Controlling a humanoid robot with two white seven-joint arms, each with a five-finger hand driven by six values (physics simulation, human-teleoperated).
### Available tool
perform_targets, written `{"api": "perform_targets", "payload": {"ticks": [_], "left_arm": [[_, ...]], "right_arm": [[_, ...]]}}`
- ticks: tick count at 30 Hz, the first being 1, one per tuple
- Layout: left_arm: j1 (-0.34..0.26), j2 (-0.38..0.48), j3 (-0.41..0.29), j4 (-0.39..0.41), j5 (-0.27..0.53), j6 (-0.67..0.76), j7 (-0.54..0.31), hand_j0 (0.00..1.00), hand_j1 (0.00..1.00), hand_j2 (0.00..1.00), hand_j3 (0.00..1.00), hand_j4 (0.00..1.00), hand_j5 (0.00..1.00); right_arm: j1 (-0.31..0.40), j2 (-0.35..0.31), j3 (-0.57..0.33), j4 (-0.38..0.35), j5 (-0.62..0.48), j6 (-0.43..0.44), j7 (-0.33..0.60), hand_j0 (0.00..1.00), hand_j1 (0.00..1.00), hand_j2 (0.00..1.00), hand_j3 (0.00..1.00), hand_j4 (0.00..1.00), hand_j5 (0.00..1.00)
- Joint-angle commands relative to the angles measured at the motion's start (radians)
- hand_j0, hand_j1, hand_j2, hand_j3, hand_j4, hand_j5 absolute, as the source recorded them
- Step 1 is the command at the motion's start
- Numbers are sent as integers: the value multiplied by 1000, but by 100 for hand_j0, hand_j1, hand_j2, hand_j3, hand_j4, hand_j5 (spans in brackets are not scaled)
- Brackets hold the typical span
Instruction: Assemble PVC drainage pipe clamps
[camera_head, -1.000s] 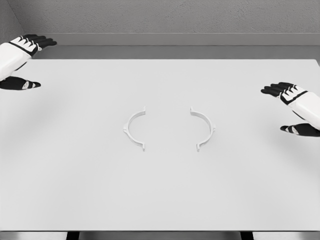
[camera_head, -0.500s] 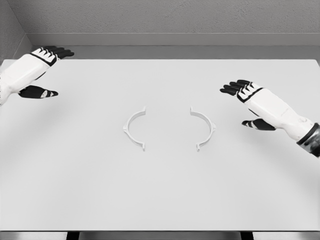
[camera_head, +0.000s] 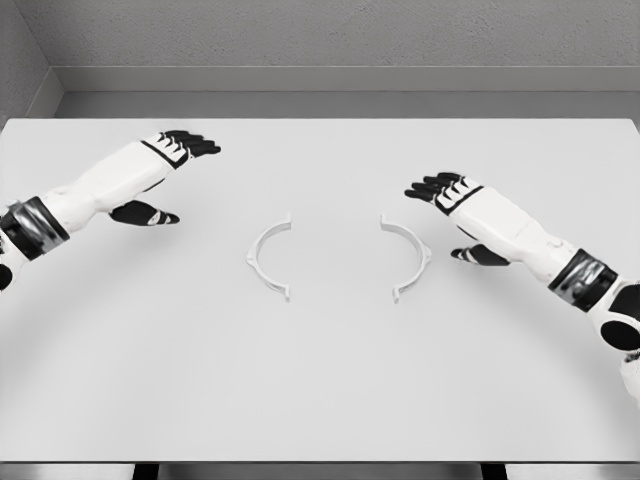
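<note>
Two white semicircular plastic clamp halves (camera_head: 269, 258) (camera_head: 408, 256) were laid apart on the white bench (camera_head: 320, 380), open sides facing. The left hand (camera_head: 160, 165) and right hand (camera_head: 460, 205) were held beside them — fingers spread, nothing grasped.

White table (camera_head: 320, 400) before a grey textured wall (camera_head: 320, 30).

Two white clamp halves (camera_head: 270, 259) (camera_head: 408, 257) – flat, apart – open sides facing

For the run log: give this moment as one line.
left hand open | right hand open | left clamp half, right clamp half apart on table, untouched
</note>
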Motion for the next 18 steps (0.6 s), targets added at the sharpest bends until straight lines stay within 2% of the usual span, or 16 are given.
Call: {"api": "perform_targets", "payload": {"ticks": [1, 8, 18], "left_arm": [[0, -26, -21, 2, -1, 1, 1, 100, 100, 100, 100, 100, 100], [3, -72, -35, 8, -17, 1, 1, 100, 100, 100, 100, 100, 100], [6, -157, -36, 114, -60, 1, 1, 100, 100, 100, 100, 100, 100]], "right_arm": [[0, 10, 13, 26, 0, 1, -1, 100, 100, 100, 100, 100, 100], [-12, 11, 48, 34, 0, 1, 1, 100, 100, 100, 100, 100, 100], [-44, 26, 79, 92, 0, 1, 1, 100, 100, 100, 100, 100, 100]]}}
